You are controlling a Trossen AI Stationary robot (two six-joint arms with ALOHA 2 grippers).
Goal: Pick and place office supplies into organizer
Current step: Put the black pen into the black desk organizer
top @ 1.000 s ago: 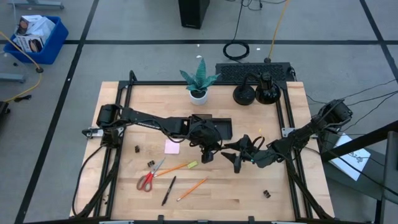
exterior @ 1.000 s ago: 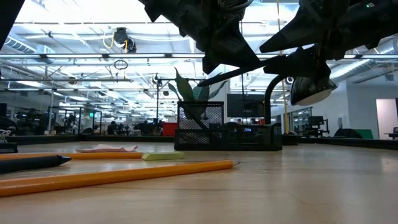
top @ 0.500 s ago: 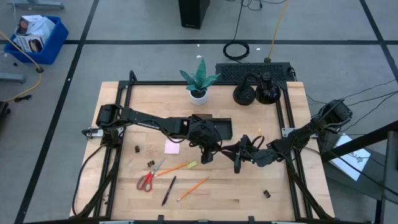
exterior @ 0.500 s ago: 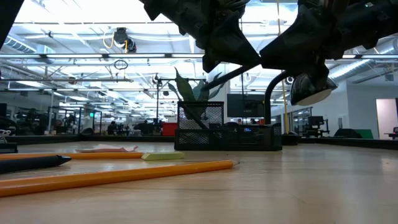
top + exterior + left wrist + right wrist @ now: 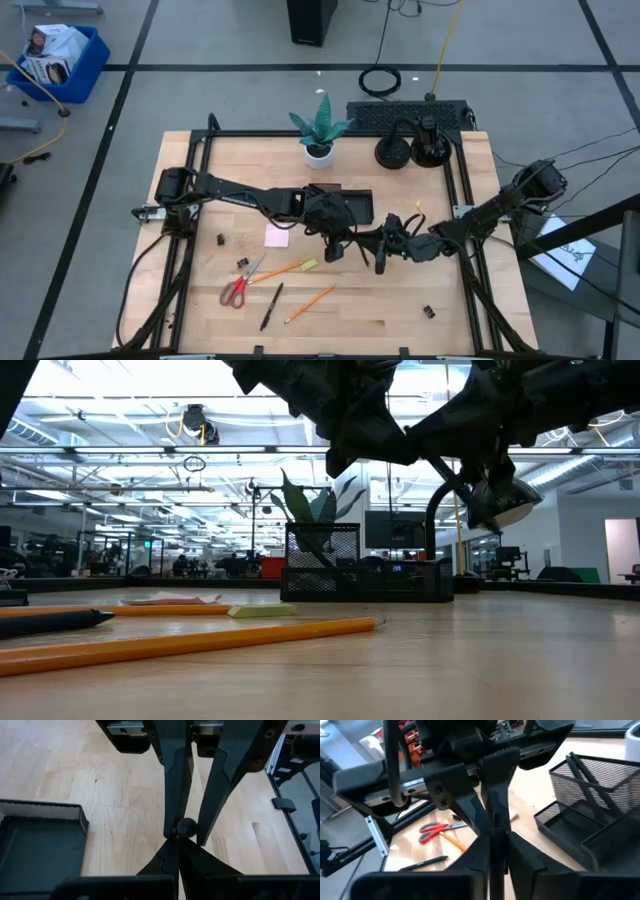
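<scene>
Above the table's middle, my left gripper (image 5: 345,243) is shut on a slim black pen, whose round end (image 5: 186,826) shows in the left wrist view. My right gripper (image 5: 378,250) faces it from the table's right, and its fingers are closed in on the same pen. The black mesh organizer (image 5: 352,205) stands on the table just beyond the left gripper. Red scissors (image 5: 238,287), orange pencils (image 5: 308,303), another black pen (image 5: 271,306), a yellow-green eraser (image 5: 309,265) and a pink sticky pad (image 5: 277,236) lie on the wood at the near left. My left gripper pinches the pen between its fingertips (image 5: 176,851), slanting down from the table's left. The pen is lifted clear of the table. My right gripper has the pen's round end (image 5: 186,826) between its two fingers (image 5: 175,795), coming almost level from the table's right, tip to tip with the left gripper.
A potted plant (image 5: 320,130), two round black bases (image 5: 410,150) and a keyboard (image 5: 405,115) sit at the far edge. Small black binder clips (image 5: 220,239) (image 5: 429,312) lie scattered. Black frame rails (image 5: 462,215) run along the table's sides.
My right gripper has shut from half open onto the pen that my left gripper holds, edging a little toward it. The pen stays in the air.
</scene>
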